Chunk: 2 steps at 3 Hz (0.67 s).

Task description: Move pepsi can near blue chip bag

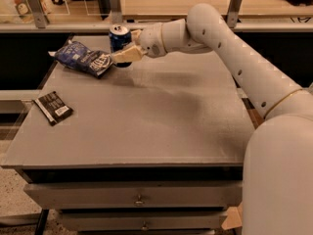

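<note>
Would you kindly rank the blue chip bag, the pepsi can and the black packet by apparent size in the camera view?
1. blue chip bag.
2 or 3, unsure: black packet and pepsi can look alike; the packet lies nearer, and the end effector, beside the bag, releases and hides the can's base.

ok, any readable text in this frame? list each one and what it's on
Nothing can be read as words.
pepsi can, being released by the tool right beside the blue chip bag: side lettering too blurred to read.
blue chip bag: white lettering, too blurred to read.
black packet: print on its white label too small to read.
</note>
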### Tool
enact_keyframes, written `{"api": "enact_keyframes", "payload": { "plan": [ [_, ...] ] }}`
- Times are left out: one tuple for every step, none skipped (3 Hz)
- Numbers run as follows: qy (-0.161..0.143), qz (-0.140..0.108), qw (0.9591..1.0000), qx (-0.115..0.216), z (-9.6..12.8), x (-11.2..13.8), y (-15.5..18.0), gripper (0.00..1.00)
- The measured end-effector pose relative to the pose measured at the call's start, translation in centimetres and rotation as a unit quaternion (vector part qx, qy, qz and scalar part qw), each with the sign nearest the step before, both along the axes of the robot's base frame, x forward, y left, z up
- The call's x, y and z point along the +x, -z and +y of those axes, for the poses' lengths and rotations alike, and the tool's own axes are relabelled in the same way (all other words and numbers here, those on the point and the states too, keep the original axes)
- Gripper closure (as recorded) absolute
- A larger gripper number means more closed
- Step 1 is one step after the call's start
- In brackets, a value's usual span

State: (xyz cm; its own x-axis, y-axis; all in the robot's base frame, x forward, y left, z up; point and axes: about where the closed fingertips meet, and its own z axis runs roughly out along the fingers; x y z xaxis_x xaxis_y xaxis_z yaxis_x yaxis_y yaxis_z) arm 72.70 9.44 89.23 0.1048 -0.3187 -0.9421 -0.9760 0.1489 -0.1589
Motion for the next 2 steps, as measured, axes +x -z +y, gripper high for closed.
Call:
{"api": "enact_keyframes", "payload": {
  "plan": [
    [0.011,-0.003,0.9999,-0.006,1.1,0.44,-0.09,0.37],
    [0.027,0.006,0.9994,-0.02,1.34,0.76,0.64,0.13]
  ]
}}
